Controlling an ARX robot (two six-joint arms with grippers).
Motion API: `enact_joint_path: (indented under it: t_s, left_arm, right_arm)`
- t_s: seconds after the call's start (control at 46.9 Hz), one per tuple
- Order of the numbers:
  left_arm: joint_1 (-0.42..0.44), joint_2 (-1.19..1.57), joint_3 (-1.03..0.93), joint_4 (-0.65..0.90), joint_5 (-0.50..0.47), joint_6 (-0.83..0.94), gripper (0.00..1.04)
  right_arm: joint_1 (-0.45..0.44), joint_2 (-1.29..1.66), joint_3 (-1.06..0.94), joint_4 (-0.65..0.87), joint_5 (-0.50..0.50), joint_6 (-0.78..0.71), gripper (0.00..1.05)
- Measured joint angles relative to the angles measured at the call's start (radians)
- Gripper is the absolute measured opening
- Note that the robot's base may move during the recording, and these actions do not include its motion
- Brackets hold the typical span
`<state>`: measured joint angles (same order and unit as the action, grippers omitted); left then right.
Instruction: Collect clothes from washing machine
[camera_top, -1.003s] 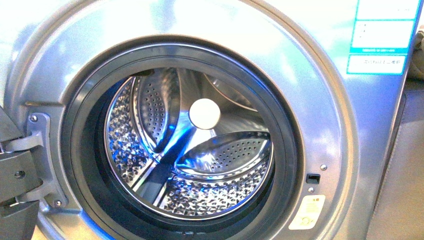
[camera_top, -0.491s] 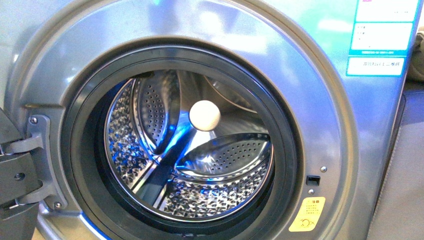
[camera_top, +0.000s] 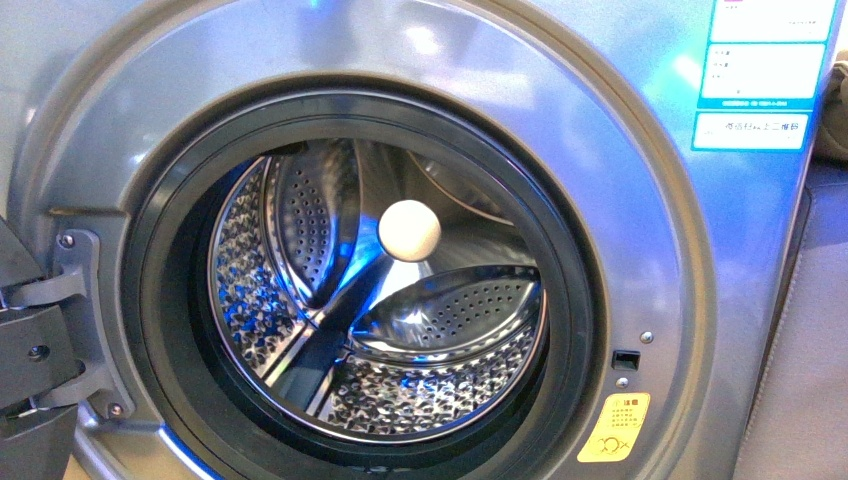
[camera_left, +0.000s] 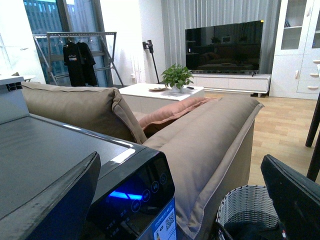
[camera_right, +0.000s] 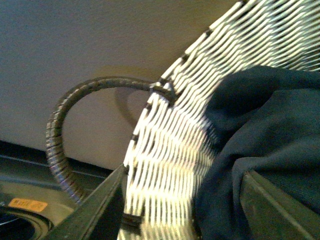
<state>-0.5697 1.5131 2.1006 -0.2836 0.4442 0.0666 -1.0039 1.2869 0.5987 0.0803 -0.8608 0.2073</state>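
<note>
The grey washing machine (camera_top: 640, 200) fills the front view, its door swung open at the left. The steel drum (camera_top: 380, 300) holds no garment that I can see. The dark navy clothes (camera_right: 260, 125) lie in the woven basket (camera_right: 170, 150), seen close up in the right wrist view. My right gripper (camera_right: 185, 215) is open just over the basket's rim, with the fabric against its far finger (camera_right: 275, 210). My left gripper (camera_left: 180, 200) is open and empty, above the machine's top (camera_left: 45, 145). The basket (camera_left: 247, 210) with dark cloth in it shows below. Neither gripper shows in the front view.
A beige sofa (camera_left: 200, 135) stands right beside the machine and the basket. The basket's dark loop handle (camera_right: 65, 130) arches near my right gripper. The door hinge (camera_top: 40, 330) is at the left. A yellow warning sticker (camera_top: 613, 427) sits at the lower right.
The front view has dimmed a little, so the sticker now reads yellow. The drum and the door have not moved.
</note>
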Motion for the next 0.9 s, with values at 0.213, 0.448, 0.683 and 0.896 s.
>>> enact_joint_path:
  t_s: [0.213,0.448,0.683,0.896]
  left_arm:
    - [0.0,0.0,0.0,0.0,0.0,0.0,0.98]
    - [0.0,0.0,0.002,0.0,0.0,0.0,0.98]
    - [0.0,0.0,0.002,0.0,0.0,0.0,0.98]
    - [-0.031,0.066,0.182,-0.272,-0.283,-0.156,0.98]
  right_arm:
    - [0.056,-0.185,0.043,0.016,-0.005,0.146,0.96]
    - [0.082,-0.324,0.09,0.181,-0.014,0.275,0.97]
    - [0.293,-0.552,0.077,0.281,0.108,0.191,0.97]
    - [0.561,-0.756,-0.049,0.22,0.291,0.038,0.97]
